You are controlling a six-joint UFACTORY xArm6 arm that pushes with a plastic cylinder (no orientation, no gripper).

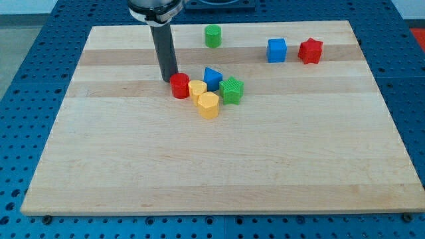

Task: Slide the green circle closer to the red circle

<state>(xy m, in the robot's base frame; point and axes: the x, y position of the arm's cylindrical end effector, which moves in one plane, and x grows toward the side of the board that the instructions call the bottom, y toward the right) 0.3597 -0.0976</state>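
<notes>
The green circle (212, 36) stands near the view's top, a little left of the middle. The red circle (180, 85) stands lower down, at the left end of a cluster of blocks. My tip (169, 79) rests on the board just left of and slightly above the red circle, close to it or touching it; I cannot tell which. The green circle is well above and to the right of my tip.
Right of the red circle are a yellow block (197, 88), a yellow hexagon (208, 105), a blue block (212, 78) and a green star (232, 90). A blue cube (277, 50) and a red star (310, 50) stand at the top right. The wooden board (219, 172) lies on a blue perforated table.
</notes>
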